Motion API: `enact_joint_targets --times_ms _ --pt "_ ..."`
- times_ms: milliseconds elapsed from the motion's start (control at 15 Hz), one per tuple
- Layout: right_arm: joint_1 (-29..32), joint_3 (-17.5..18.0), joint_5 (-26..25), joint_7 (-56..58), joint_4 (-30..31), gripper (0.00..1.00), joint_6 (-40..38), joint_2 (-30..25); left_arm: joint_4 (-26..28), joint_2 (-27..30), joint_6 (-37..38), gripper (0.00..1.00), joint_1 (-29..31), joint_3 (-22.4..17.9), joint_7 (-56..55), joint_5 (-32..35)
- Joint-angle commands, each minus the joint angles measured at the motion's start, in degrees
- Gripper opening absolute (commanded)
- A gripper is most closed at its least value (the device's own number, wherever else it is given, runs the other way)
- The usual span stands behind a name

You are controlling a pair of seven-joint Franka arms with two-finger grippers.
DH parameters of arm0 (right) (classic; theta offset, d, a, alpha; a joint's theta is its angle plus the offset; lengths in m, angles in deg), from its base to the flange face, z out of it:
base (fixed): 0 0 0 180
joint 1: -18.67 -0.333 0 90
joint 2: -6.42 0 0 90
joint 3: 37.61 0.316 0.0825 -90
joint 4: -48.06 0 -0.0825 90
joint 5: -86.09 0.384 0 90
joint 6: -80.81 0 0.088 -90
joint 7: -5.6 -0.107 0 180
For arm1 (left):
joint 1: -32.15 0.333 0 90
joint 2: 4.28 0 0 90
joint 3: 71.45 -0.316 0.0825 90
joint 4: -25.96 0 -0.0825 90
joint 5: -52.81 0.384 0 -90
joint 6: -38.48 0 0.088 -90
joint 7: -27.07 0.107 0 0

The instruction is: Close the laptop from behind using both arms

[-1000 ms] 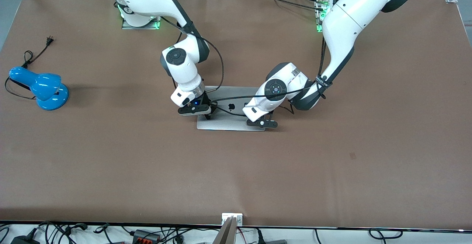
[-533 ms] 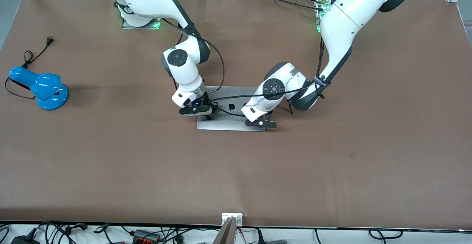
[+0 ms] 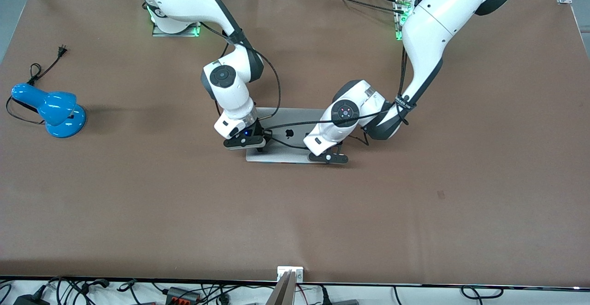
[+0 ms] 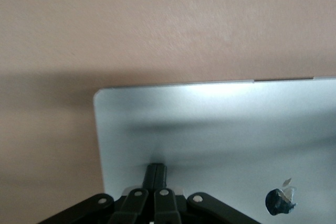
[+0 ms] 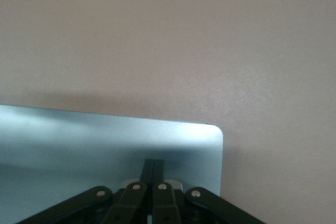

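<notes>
The silver-grey laptop (image 3: 283, 155) lies at the table's middle with its lid down flat and the black apple logo (image 3: 289, 133) up. My right gripper (image 3: 254, 146) is shut, its tips on the lid near the corner toward the right arm's end. In the right wrist view the shut tips (image 5: 154, 165) rest on the lid (image 5: 79, 145). My left gripper (image 3: 333, 154) is shut, its tips on the lid near the corner toward the left arm's end. In the left wrist view the shut tips (image 4: 156, 170) touch the lid (image 4: 220, 124), with the logo (image 4: 280, 201) beside them.
A blue desk lamp (image 3: 50, 108) with its black cord (image 3: 44, 70) stands toward the right arm's end of the table. Black cables (image 3: 286, 123) from both arms hang over the lid. A small dark mark (image 3: 441, 195) is on the brown tabletop (image 3: 295, 217).
Both grippers have stayed about where they were on the lid. The lid has stayed down flat.
</notes>
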Motion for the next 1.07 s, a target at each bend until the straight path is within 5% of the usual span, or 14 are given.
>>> enact_joint_targets --times_ms 0,400,733,1000 --pt "0.2 -0.6 -0.7 0.5 -5.5 0.00 -12.4 -3.3 0.0 4.7 4.6 0.01 0.9 -0.2 -1.1 1.6" --pt "0.2 -3.3 -0.7 0.2 -17.8 0.00 -47.0 -8.4 0.6 11.7 13.6 0.01 5.3 1.0 3.1 1.3" --pt "0.5 -6.2 -0.8 0.0 -23.7 1.00 -65.8 -14.3 0.8 15.6 24.8 0.02 23.9 14.2 12.9 0.8" --pt "0.5 -11.5 -0.7 5.4 -23.8 1.00 -73.1 -20.3 0.8 24.2 33.8 0.03 26.0 12.4 18.8 -1.8"
